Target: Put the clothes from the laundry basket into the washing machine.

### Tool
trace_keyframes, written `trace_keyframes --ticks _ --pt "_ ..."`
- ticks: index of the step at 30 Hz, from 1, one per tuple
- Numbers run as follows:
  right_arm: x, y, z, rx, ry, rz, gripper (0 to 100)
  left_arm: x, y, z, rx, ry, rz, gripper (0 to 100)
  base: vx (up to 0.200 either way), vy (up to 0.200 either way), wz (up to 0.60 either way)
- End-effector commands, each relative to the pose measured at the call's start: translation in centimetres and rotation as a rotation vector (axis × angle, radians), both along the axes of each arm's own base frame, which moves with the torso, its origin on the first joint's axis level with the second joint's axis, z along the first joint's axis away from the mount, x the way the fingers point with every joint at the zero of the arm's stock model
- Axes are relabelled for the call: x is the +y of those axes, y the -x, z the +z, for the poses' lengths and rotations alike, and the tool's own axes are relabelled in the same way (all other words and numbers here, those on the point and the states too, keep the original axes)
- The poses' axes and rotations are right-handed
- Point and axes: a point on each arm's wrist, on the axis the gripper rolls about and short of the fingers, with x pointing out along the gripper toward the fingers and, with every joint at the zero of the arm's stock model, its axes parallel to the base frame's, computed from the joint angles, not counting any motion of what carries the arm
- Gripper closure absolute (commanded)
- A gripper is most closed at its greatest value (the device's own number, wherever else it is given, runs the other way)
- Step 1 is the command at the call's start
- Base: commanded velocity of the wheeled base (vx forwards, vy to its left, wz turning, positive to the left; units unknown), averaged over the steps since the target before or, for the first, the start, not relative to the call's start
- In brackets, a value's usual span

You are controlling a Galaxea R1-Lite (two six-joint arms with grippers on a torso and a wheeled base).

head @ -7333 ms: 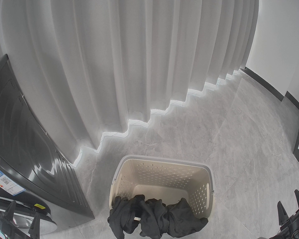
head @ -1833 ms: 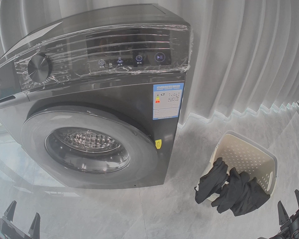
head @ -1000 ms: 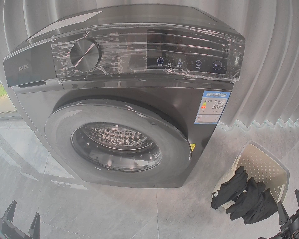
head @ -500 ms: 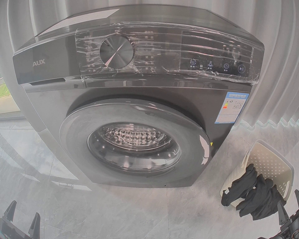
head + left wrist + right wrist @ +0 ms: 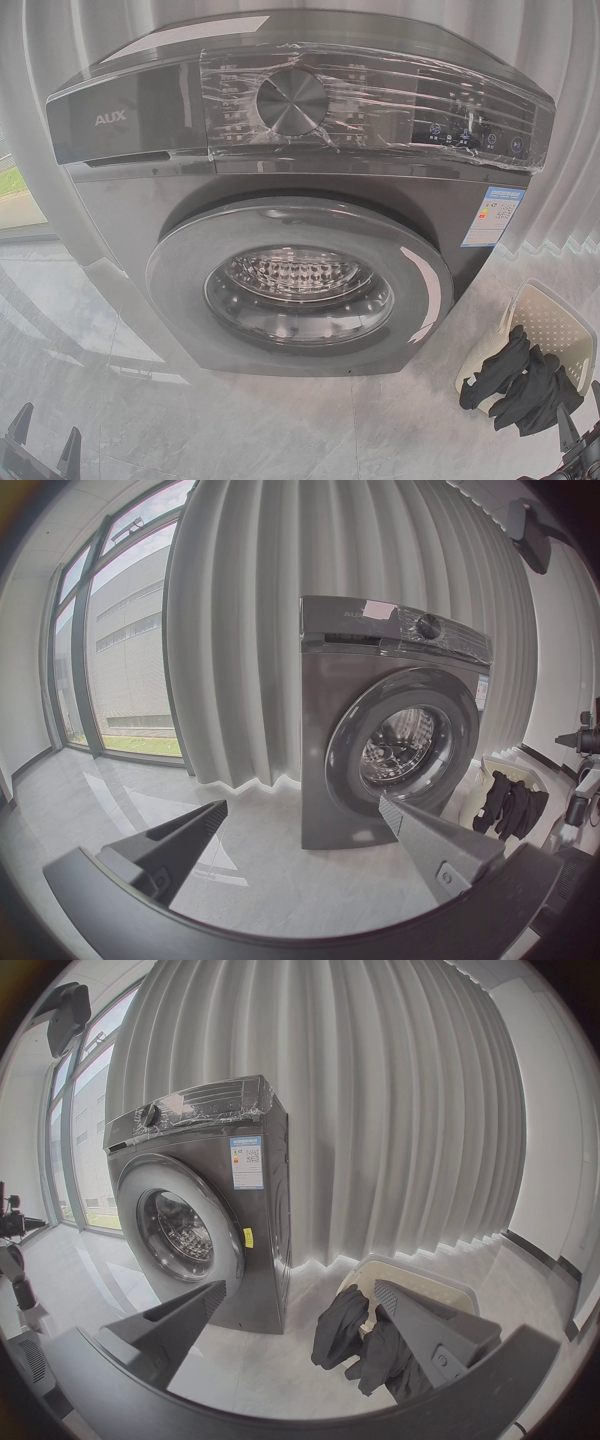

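Well apart from left gripper (image 5: 301,804), clothes (image 5: 520,389) drape laundry basket (image 5: 557,324) near right gripper (image 5: 299,1285); both wide, empty.

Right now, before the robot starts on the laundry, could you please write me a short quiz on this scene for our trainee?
1. True or false: the washing machine's round door is shut.
2. Where do the black clothes lie? A. Draped over the rim of the laundry basket. B. Inside the drum. C. On top of the machine.
3. Fill in: the left gripper and the right gripper are both ____ and hold nothing.
Key: 1 true; 2 A; 3 open.
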Motion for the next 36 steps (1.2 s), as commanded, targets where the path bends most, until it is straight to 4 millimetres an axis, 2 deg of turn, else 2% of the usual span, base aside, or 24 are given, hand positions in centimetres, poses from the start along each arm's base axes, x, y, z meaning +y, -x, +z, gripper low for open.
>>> trace_keyframes --ticks 1,5,22,31,36 --pt "0.00 -0.10 -0.50 0.013 0.000 0.002 0 0.00 0.00 -0.53 0.000 0.000 0.000 0 0.000 0.000 0.00" --pt "0.00 -0.10 -0.50 0.013 0.000 0.002 0 0.00 0.00 -0.53 0.000 0.000 0.000 0 0.000 0.000 -0.45" --pt "0.00 -0.10 -0.50 0.013 0.000 0.002 0 0.00 0.00 -0.53 0.000 0.002 0.000 0 0.000 0.000 0.00" --pt "0.00 -0.10 -0.50 0.013 0.000 0.002 0 0.00 0.00 -0.53 0.000 0.002 0.000 0 -0.200 0.000 0.00" --pt "0.00 -0.10 -0.50 0.013 0.000 0.002 0 0.00 0.00 -0.53 0.000 0.003 0.000 0 0.000 0.000 0.00"
